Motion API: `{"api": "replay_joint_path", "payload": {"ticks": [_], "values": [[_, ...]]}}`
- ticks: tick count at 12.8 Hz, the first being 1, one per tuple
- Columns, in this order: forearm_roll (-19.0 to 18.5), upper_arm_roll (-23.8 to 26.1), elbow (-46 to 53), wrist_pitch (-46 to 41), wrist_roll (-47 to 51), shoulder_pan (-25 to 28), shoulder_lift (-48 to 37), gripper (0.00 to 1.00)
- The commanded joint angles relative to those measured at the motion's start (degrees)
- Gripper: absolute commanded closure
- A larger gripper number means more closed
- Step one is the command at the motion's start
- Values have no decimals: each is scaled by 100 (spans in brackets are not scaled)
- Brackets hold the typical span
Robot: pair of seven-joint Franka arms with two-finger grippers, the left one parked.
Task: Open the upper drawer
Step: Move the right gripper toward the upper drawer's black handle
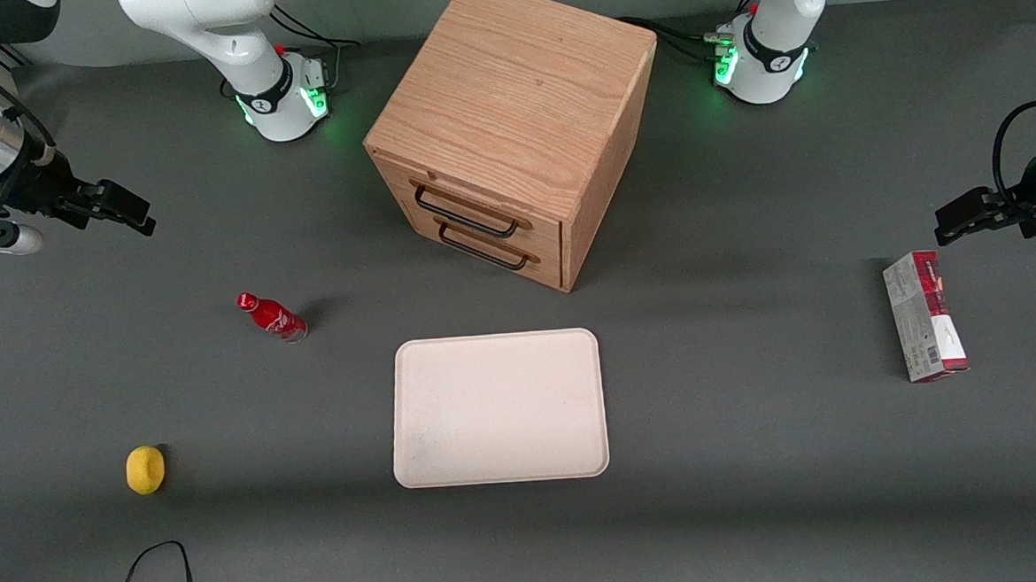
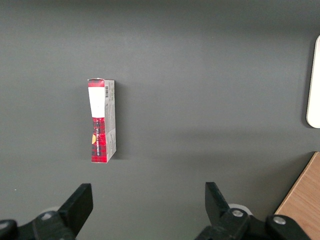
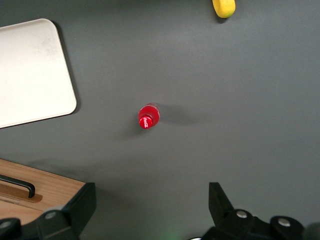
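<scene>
The oak-coloured cabinet [image 1: 517, 96] stands in the middle of the table. Its upper drawer [image 1: 478, 203] is closed, with its thin black bar handle [image 1: 465, 215] just above the lower drawer's handle [image 1: 483, 250]. My right gripper [image 1: 128, 208] hangs above the table toward the working arm's end, well apart from the cabinet. It is open and empty [image 3: 151, 192]. The right wrist view shows a corner of the cabinet [image 3: 50, 192] and one black handle [image 3: 20, 185]; I cannot tell which drawer it belongs to.
A red bottle [image 1: 273, 317] stands between gripper and cabinet, also in the right wrist view [image 3: 148, 117]. A yellow lemon [image 1: 145, 470] lies nearer the camera. A cream tray [image 1: 498, 407] lies in front of the cabinet. A red-and-grey box [image 1: 924, 316] lies toward the parked arm's end.
</scene>
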Motion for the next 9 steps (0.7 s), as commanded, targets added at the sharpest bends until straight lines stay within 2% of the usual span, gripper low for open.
{"api": "replay_joint_path", "payload": {"ticks": [1,3,5,9], "values": [[114,-29,231,-94,-55,0,169,0],[324,-55,389,-59,-142,0,353,0],[361,93,862,-94,-143,44,757,0],[405,1628,1356,-95,-169,9,1215,0]]}}
